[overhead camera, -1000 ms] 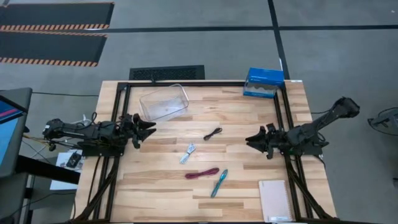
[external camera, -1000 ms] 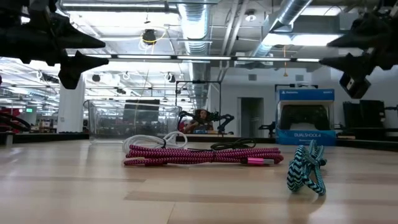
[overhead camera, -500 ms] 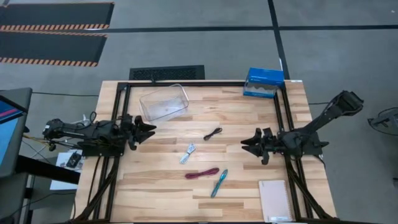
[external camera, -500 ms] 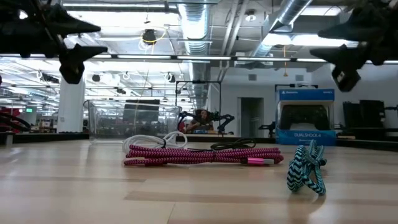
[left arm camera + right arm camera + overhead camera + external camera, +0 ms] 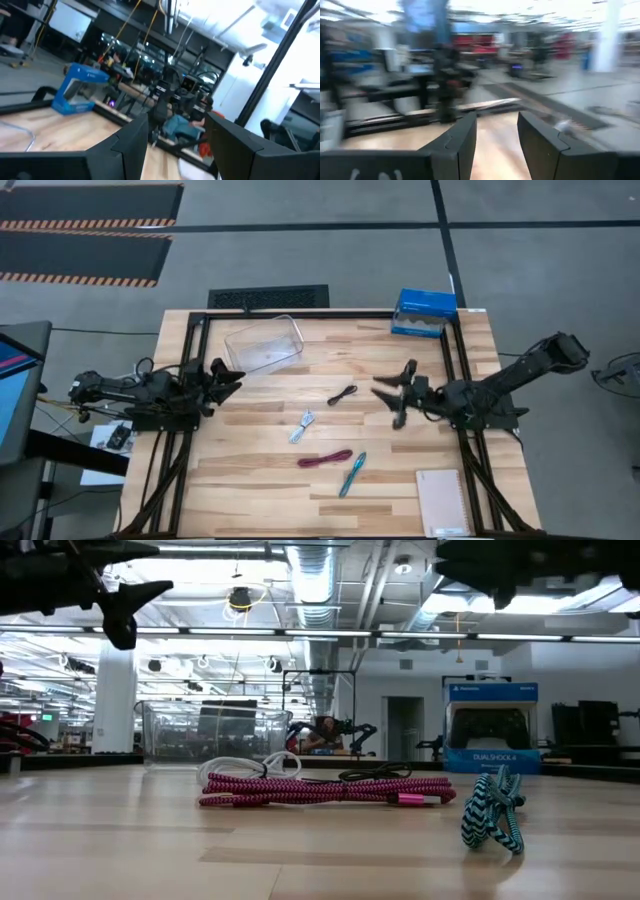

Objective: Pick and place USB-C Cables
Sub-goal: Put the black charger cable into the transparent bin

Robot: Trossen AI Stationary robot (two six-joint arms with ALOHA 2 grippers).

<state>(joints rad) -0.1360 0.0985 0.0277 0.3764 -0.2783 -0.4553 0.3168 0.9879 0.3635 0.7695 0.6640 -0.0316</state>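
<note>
Right hand (image 5: 390, 395): raised above the counter (image 5: 250, 480), right of centre, fingers spread apart, nothing between them. Own wrist view confirms a clear gap between the two dark fingers (image 5: 462, 142), with bare wood beyond. Tips pointing toward the middle of the counter, near the black cable (image 5: 342, 395) but apart from it.

Left hand (image 5: 228, 375): raised near the left edge of the counter, fingers parted, nothing held. Gap between fingers (image 5: 132, 145) plain in own wrist view. Positioned just beside the near corner of the clear plastic tub (image 5: 264, 345); contact with it cannot be told.

Black cable: loose on the wood at centre, between the two hands. White-grey cable (image 5: 303, 424): bundled, lying just below and left of the black one in the high view, apart from it. Red cable (image 5: 325, 458): coiled, lying nearer the front edge, close beside a teal braided cable (image 5: 352, 473). All four flat on the counter, none gripped. From the low view, red cable (image 5: 320, 790) in front, white-grey loop (image 5: 250, 768) behind it, teal one (image 5: 492, 810) to the right.

Blue box (image 5: 424, 313): at the far right corner of the counter. Notebook (image 5: 443, 502): at the front right corner. Clear tub: far left of centre, nothing visible inside.
</note>
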